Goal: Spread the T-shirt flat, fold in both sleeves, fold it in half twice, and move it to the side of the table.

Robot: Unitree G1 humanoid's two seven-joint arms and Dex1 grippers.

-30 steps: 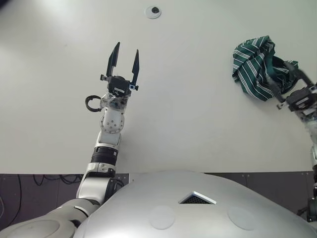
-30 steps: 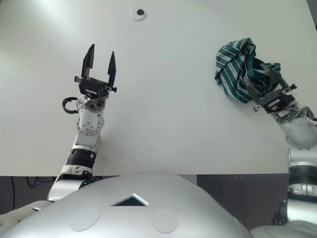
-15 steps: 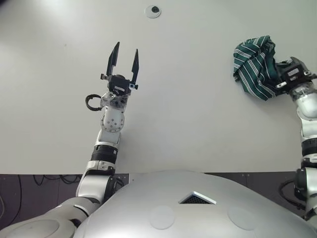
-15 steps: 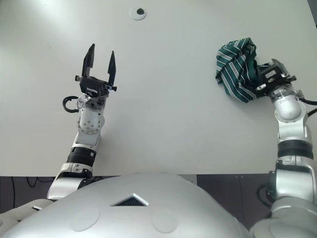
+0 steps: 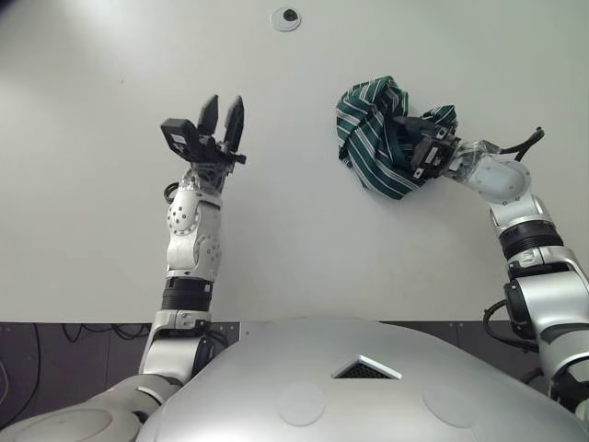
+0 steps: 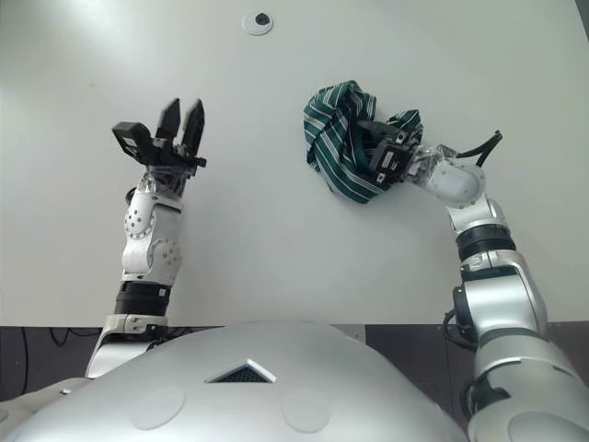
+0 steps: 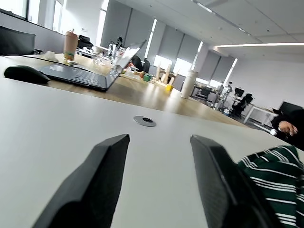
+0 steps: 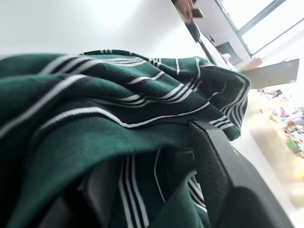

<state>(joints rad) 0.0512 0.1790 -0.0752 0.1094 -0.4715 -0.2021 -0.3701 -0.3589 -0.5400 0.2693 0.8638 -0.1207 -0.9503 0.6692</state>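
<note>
Green T-shirt (image 5: 368,138) bunched, clamped by right gripper (image 5: 414,148), forearm angled inward; well left of it, left gripper (image 5: 224,107) upraised, parted.

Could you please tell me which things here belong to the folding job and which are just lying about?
Job: crumpled green white-striped T-shirt, right gripper clamped in it, open left gripper, white table.
Lying about: round white cable grommet, dark laptop, black mouse.
</note>
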